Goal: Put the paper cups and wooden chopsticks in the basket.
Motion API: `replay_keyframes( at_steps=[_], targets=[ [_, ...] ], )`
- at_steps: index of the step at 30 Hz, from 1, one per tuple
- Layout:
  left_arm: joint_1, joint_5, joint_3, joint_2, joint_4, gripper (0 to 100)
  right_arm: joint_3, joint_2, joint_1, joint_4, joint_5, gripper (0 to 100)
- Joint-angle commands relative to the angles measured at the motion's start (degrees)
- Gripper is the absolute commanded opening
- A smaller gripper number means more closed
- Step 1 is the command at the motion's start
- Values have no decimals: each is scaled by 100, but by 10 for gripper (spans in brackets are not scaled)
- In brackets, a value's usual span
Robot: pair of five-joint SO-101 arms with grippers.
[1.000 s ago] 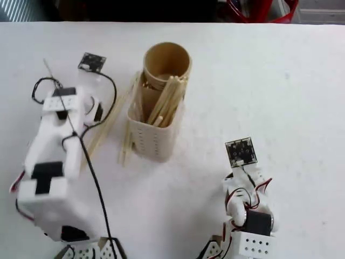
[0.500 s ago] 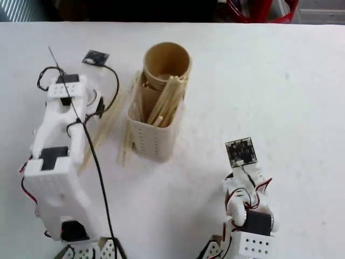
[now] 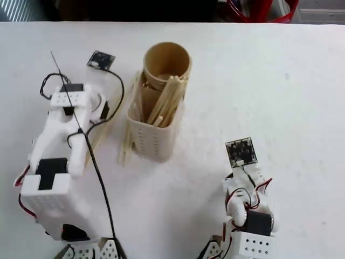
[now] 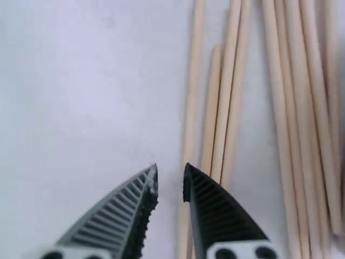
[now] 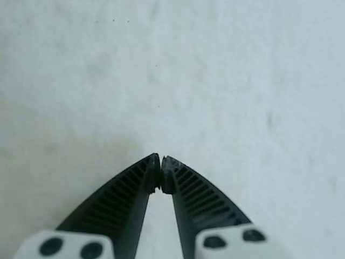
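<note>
Wooden chopsticks (image 3: 168,100), pale and round, lean in a bundle inside the cream perforated plastic basket (image 3: 153,137) near the middle of the white table (image 3: 280,81). Stacked tan paper cups (image 3: 167,62) stand upright in the basket's 12 o'clock end, touching the bundle. More loose chopsticks (image 3: 128,127) lie flat on the table just beside the basket at its 9 o'clock.

The white left arm (image 3: 59,135) sits farther out at 9 o'clock. The left gripper (image 4: 170,181) points down at the tabletop with its black ribbed jaws narrowly spread. They pinch nothing, and one of the loose sticks (image 4: 226,108) runs into the gap between them.

The right arm (image 3: 248,210) sits well apart at the basket's 5 o'clock. The right gripper (image 5: 161,164) has its tips pressed together over bare table.
</note>
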Motion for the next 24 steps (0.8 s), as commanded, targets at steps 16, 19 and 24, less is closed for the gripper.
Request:
replay_keyframes(
  at_steps=[16, 19, 24],
  targets=[
    [-127, 308, -2400, 1912, 2084, 50, 53, -13, 4, -66, -9, 18],
    [-163, 308, -2743, 2149, 2321, 22, 53, -13, -4, -66, -9, 18],
    [-171, 290, -2760, 2202, 2321, 23, 53, -13, -4, -66, -9, 18]
  ],
)
